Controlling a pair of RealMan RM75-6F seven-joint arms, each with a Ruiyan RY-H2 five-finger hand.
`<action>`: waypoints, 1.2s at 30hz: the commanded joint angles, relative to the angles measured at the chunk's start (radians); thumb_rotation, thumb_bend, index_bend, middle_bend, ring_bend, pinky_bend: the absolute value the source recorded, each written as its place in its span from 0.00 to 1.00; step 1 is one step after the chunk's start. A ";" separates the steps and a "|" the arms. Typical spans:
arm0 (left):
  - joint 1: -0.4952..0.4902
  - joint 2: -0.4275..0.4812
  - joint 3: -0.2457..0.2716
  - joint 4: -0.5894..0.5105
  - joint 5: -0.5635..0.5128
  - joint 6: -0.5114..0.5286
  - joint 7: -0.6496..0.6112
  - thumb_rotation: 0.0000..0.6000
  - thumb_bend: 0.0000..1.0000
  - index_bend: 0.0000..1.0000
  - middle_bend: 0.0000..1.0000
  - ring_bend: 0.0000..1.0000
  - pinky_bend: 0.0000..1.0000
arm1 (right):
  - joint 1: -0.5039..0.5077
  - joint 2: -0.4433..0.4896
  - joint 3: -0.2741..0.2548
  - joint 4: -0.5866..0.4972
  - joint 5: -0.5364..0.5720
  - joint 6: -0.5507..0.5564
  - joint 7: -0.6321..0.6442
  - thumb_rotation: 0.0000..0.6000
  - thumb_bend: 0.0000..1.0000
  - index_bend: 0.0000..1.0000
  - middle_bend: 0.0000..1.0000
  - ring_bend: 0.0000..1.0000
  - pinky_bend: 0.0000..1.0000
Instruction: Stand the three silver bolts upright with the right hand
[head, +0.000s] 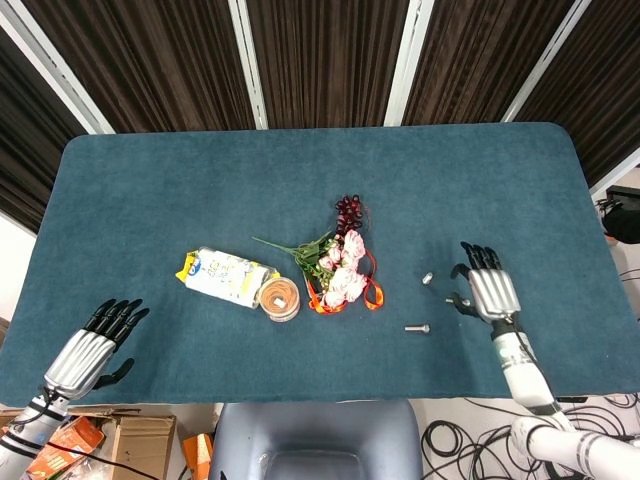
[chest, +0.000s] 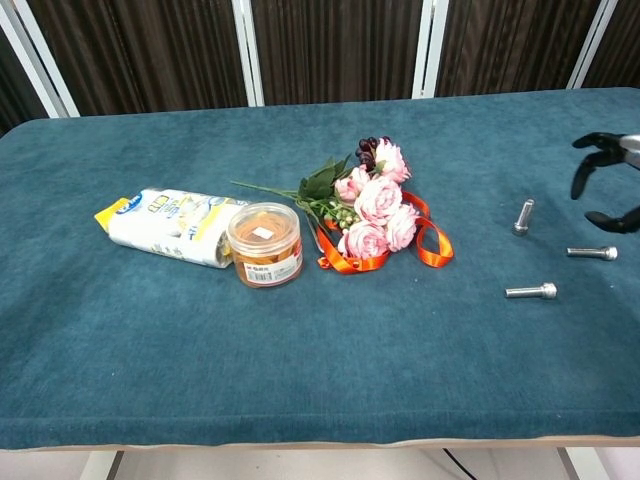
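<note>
One silver bolt (chest: 523, 216) (head: 427, 279) stands upright on the blue table, right of the flowers. A second bolt (chest: 530, 291) (head: 417, 327) lies flat nearer the front edge. The third bolt (chest: 592, 252) lies flat further right; in the head view it is partly hidden under the hand. My right hand (head: 487, 292) (chest: 610, 190) hovers to the right of the standing bolt, apart from it, fingers spread and holding nothing. At the table's front left corner my left hand (head: 95, 350) is open and empty.
A bouquet of pink flowers with an orange ribbon (chest: 375, 220) lies mid-table. Left of it stand a clear-lidded jar (chest: 264, 244) and a lying white packet (chest: 165, 226). The table's front edge (chest: 320, 440) runs well below the bolts.
</note>
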 joint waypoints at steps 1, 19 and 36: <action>-0.003 -0.004 0.002 0.004 0.004 -0.003 -0.004 1.00 0.37 0.00 0.00 0.00 0.00 | -0.020 0.003 -0.017 0.005 -0.012 0.007 0.012 1.00 0.36 0.45 0.03 0.00 0.00; -0.001 -0.008 0.005 0.018 0.006 0.002 -0.014 1.00 0.37 0.00 0.00 0.00 0.00 | -0.011 -0.120 0.000 0.171 -0.007 -0.068 0.069 1.00 0.36 0.48 0.03 0.00 0.00; 0.000 -0.009 0.006 0.023 0.003 0.000 -0.019 1.00 0.37 0.00 0.00 0.00 0.00 | -0.010 -0.145 0.010 0.196 -0.010 -0.102 0.068 1.00 0.36 0.50 0.03 0.00 0.00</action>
